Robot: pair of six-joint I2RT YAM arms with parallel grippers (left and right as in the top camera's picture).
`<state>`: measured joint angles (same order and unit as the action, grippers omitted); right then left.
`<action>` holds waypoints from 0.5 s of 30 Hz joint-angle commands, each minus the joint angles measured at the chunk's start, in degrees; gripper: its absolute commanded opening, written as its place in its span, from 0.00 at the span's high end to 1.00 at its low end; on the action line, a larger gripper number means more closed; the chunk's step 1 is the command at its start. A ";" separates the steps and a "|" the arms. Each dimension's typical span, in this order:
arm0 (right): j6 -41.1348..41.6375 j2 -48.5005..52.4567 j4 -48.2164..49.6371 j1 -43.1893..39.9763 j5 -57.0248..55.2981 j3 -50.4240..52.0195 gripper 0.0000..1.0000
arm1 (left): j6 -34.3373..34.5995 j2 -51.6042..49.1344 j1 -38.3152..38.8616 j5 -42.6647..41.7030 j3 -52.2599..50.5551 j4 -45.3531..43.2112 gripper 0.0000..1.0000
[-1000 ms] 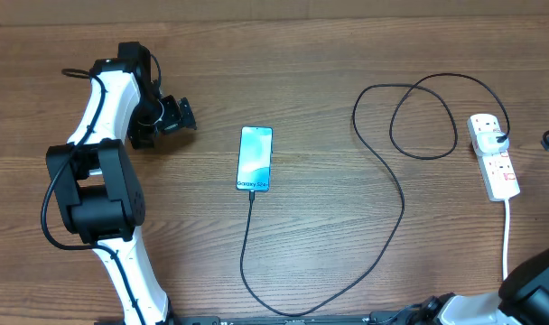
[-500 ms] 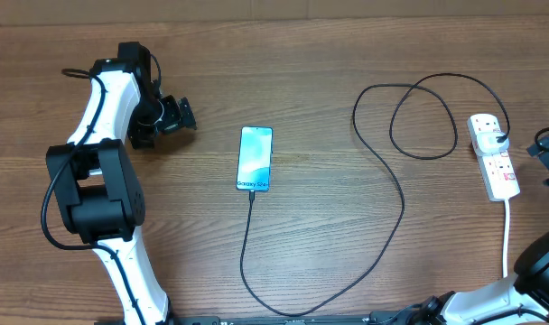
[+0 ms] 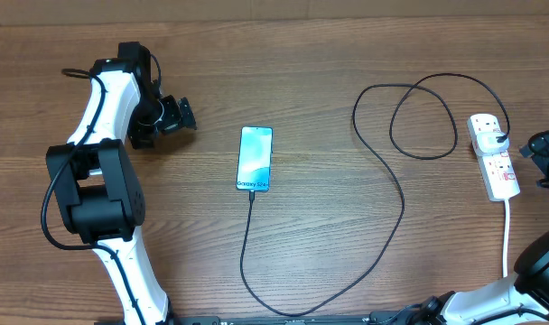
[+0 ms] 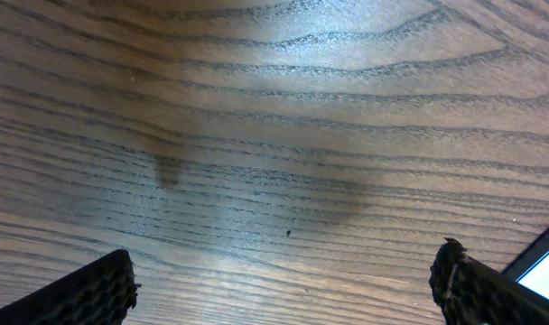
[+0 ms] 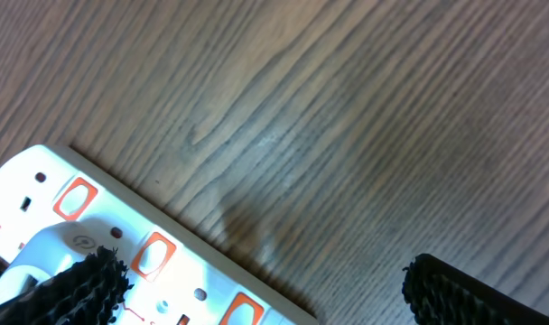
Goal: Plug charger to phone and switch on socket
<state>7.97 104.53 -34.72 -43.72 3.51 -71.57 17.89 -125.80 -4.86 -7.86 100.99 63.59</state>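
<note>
The slim smartphone with a lit light-blue screen lies flat mid-bench. The thin black charger cable meets the phone's near end, sweeps right of it in wide loops, and ends in a white plug seated in the white power strip with red switches, well right of the phone. The left gripper hangs left of the phone over the bare wooden bench, jaws wide apart. The right gripper is farthest right of the phone, just beside the strip, jaws also wide apart and empty.

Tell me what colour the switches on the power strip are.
The switches are orange-red on the white power strip; clearest in the right wrist view.
</note>
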 commanded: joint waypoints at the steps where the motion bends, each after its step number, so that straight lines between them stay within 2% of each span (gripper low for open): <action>1: -1.05 1.81 0.85 0.26 1.33 1.16 0.00 | 0.55 -0.44 0.33 0.63 1.14 -0.04 0.00; 15: -4.09 3.30 3.85 0.26 4.94 3.10 0.00 | 0.57 -0.44 0.33 0.63 1.14 -0.04 0.00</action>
<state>4.93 107.37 -31.51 -43.72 7.57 -68.88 17.89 -125.80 -4.86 -7.84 100.99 63.59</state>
